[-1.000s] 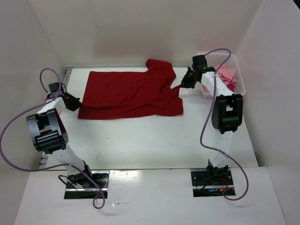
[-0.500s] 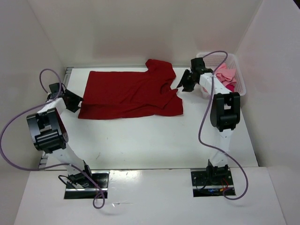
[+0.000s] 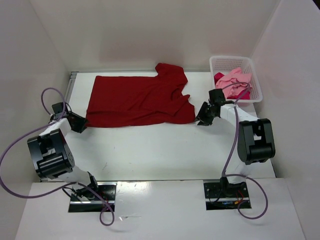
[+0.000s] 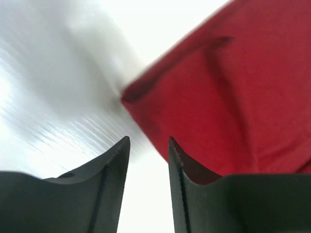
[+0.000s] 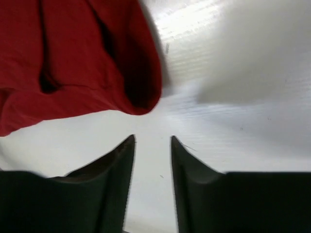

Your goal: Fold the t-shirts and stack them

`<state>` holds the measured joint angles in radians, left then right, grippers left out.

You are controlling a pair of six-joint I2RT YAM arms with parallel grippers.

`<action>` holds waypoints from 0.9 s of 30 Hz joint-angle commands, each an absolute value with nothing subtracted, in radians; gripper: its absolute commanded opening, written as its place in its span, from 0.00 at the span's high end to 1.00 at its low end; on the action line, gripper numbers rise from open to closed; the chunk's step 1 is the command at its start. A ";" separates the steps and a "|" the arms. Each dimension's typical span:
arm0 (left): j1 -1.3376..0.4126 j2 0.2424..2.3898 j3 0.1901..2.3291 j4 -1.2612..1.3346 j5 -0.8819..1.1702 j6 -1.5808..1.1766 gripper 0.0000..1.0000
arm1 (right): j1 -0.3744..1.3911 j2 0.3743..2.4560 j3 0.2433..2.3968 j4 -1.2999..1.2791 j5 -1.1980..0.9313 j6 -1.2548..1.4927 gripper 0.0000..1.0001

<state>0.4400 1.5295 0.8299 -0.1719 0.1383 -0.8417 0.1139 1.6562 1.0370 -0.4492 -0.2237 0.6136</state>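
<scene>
**Left gripper (image 4: 148,141) and right gripper (image 5: 152,138) empty at the dark red t-shirt (image 3: 140,100)**

We start at the left gripper: its two black fingers stand partway apart, with only white table (image 3: 150,150) showing in the gap. It grips nothing. The near left corner of the dark red t-shirt lies just ahead of the tips, its hem a little folded.

Over to the right gripper, and it's the same picture. The fingers are parted by a moderate gap over bare tabletop, with nothing held. A rolled edge of the shirt's near right corner sits just beyond the tips, with a strip of table between them.

Moving outward, the shirt lies spread across the far half of the table, neck end to the right and one sleeve pointing at the back wall. It has loose wrinkles near the collar.

Beyond the right gripper, in the far right corner, stands a white mesh basket (image 3: 257,95). In it a light pink t-shirt (image 3: 235,77) is heaped over a crimson-pink t-shirt (image 3: 219,80). The right arm's purple cable (image 3: 234,142) loops up past the basket's near edge. White walls close the table on three sides.
</scene>
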 commanded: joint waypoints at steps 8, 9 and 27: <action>0.456 1.649 0.844 -0.100 0.170 -0.867 0.52 | 0.110 1.758 1.039 -0.310 -0.245 0.626 0.49; 0.456 1.649 0.844 -0.100 0.158 -0.867 0.52 | 0.110 1.767 1.039 -0.286 -0.245 0.638 0.48; 0.465 1.736 0.883 -0.035 0.170 -0.856 0.96 | 0.156 1.784 1.077 -0.270 -0.069 0.699 0.99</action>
